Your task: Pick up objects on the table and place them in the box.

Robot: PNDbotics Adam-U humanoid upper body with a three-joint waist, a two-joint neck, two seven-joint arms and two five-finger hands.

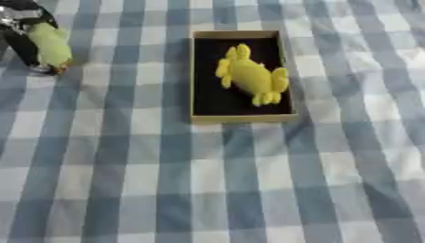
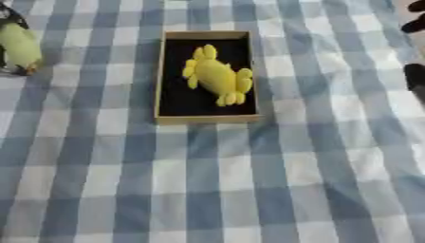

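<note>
step: carrying to box | left hand [image 1: 25, 33] fingers clamped on green toy [image 1: 51, 45] at tabletop [image 1: 207, 180] far-left corner | yellow toy [image 1: 252, 76] in box [image 1: 241, 117] | right hand [image 2: 415, 73] at right edge, fingers: cannot tell | next: swing right over box, release

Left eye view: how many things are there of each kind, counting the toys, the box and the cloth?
Yellow soft toy: 1, lying in the box
Yellow-green soft toy: 1, in the left hand at the upper left
Box: 1, open with a dark lining
Checked cloth: 1
Total: 4
</note>
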